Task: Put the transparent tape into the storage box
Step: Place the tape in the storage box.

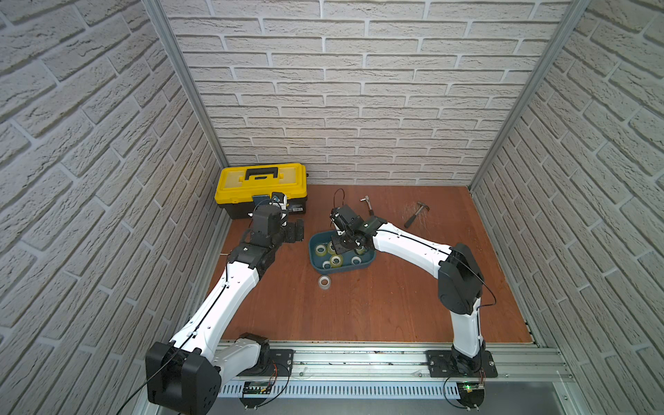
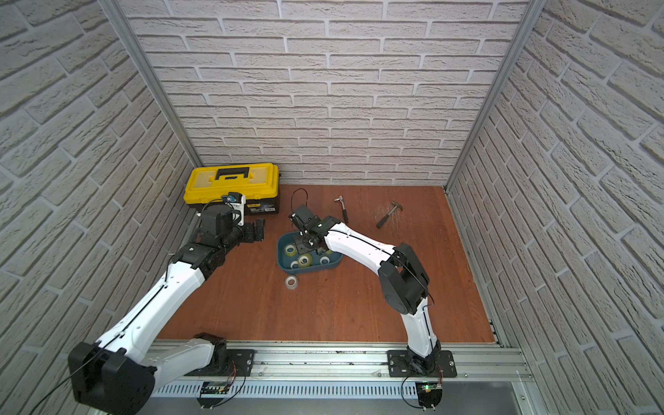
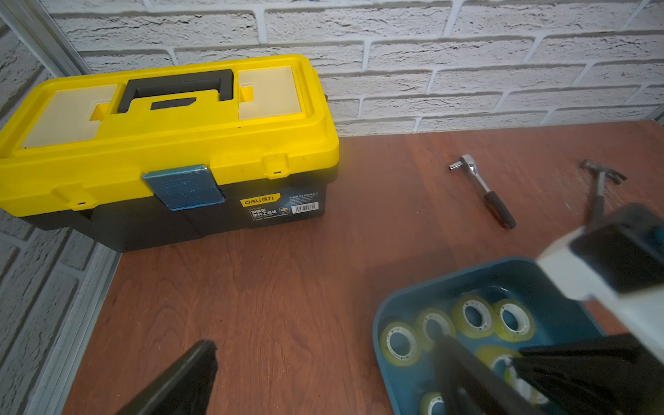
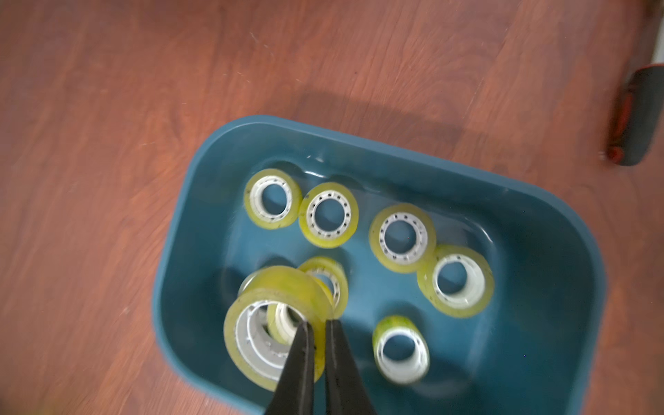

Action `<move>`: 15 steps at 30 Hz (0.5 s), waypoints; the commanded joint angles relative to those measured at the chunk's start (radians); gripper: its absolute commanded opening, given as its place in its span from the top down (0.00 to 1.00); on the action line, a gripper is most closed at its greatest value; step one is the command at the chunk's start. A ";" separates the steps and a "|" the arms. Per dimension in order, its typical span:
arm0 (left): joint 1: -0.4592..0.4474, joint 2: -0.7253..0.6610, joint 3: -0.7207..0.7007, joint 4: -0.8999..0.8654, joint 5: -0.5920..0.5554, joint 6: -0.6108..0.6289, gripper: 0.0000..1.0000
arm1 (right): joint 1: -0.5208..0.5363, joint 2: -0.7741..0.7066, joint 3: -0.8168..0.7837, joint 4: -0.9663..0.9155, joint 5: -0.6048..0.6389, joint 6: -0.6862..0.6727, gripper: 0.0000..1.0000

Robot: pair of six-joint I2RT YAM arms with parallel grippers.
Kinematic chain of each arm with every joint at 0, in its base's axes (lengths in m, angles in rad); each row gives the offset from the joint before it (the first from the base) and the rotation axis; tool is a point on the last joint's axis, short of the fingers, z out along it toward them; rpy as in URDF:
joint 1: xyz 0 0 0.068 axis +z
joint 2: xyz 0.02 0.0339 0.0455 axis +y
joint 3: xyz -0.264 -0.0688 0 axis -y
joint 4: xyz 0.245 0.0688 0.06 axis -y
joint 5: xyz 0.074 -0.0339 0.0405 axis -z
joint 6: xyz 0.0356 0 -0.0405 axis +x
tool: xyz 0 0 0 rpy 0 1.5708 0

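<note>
Over storage box (image 4: 395, 151), right gripper (image 4: 318, 323) is pinching tape roll (image 4: 276, 291) by its wall, one finger inside core; left gripper (image 3: 327, 341) is hovering w/ fingers spread. Roll's prob. handling light, stiff, slick.

Clad in glossy white shells on the left arm (image 1: 222, 305) and right arm (image 1: 406, 251), with boxy matte-black joint housings (image 1: 460, 284) between. Traced by thin black cables (image 1: 413, 242), bolted on black, screw-studded base plates (image 1: 438, 359). Tipped on the right gripper (image 4: 318, 323) with slim, tapering black fingers (image 4: 300, 359).
</note>
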State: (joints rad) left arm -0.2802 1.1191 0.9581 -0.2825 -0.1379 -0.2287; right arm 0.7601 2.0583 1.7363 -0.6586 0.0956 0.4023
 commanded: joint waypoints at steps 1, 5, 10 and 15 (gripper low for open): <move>-0.007 -0.018 -0.016 0.047 -0.006 -0.002 0.02 | -0.015 0.043 0.053 -0.007 -0.027 -0.011 0.97; -0.010 -0.018 -0.013 0.045 -0.007 0.000 0.02 | -0.030 0.112 0.107 -0.014 -0.032 -0.008 0.97; -0.013 -0.022 -0.013 0.046 -0.006 -0.001 0.02 | -0.038 0.161 0.139 -0.010 -0.032 0.000 0.97; -0.013 -0.019 -0.014 0.050 -0.005 -0.002 0.02 | -0.041 0.186 0.150 -0.007 -0.032 0.007 0.97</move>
State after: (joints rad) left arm -0.2890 1.1183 0.9577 -0.2794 -0.1375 -0.2291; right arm 0.7227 2.2230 1.8679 -0.6720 0.0677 0.4049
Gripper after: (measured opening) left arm 0.983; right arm 0.105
